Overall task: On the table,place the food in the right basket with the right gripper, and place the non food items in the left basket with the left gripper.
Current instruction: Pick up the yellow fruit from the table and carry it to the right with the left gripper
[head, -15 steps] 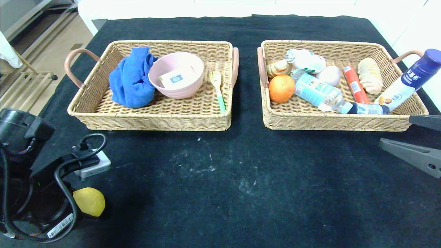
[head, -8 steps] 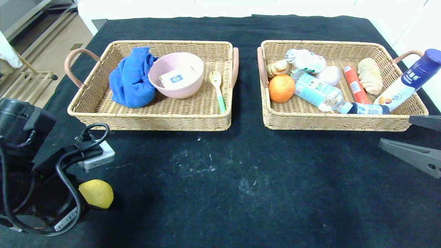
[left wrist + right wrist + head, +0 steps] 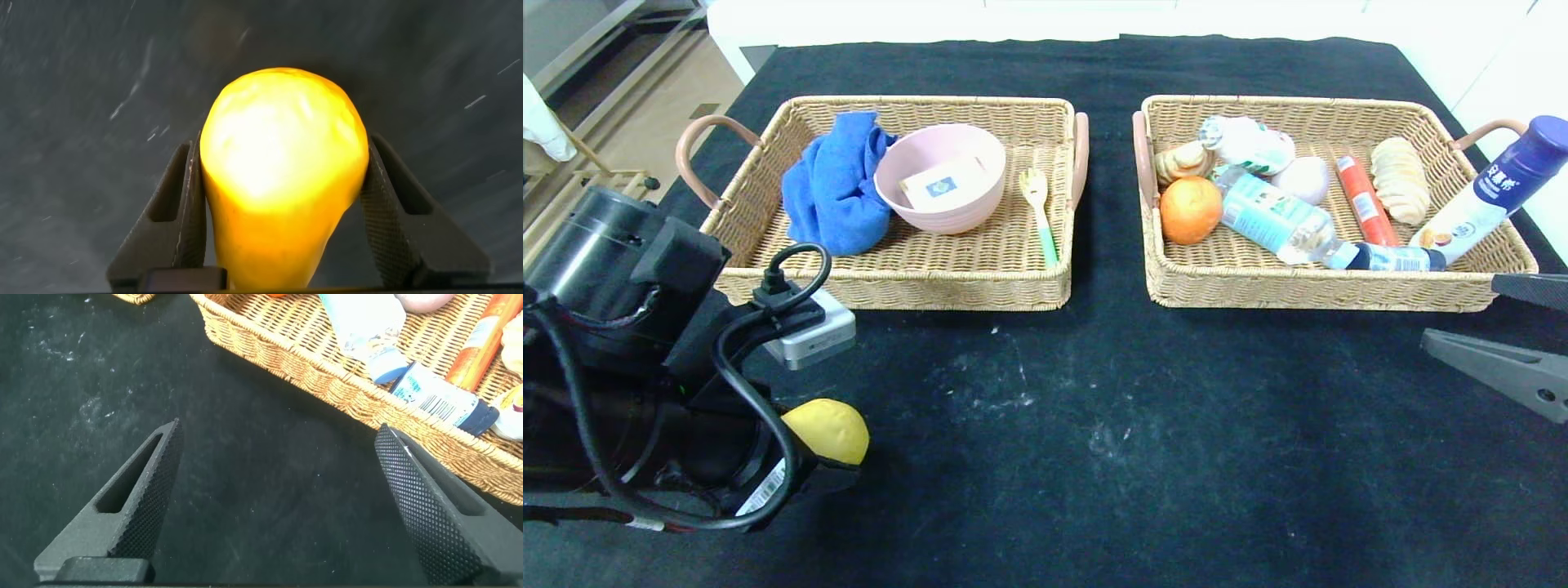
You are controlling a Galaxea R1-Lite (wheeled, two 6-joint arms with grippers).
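My left gripper point(image 3: 280, 144) is shut on the yellow pear point(image 3: 282, 163). In the head view the pear point(image 3: 827, 429) pokes out from under the left arm, over the table's point(image 3: 1094, 408) front left. My right gripper point(image 3: 1515, 327) is open and empty just in front of the right basket's point(image 3: 1307, 294) right corner; it also shows in the right wrist view point(image 3: 278, 433). In that basket lie the clear water bottle point(image 3: 1274, 216) and the small green-labelled bottle point(image 3: 1245, 143). The white bottle with a dark-blue cap point(image 3: 1486, 196) leans on its right rim.
The right basket also holds an orange point(image 3: 1190, 209), a red sausage point(image 3: 1364, 208), bread pieces point(image 3: 1399, 180) and a small dark bottle point(image 3: 1396, 259). The left basket point(image 3: 890, 290) holds a blue cloth point(image 3: 833, 188), a pink bowl point(image 3: 941, 175) with a box, and a fork point(image 3: 1039, 212).
My left arm has moved right and towards the baskets, carrying the pear with it. The right gripper has not moved.
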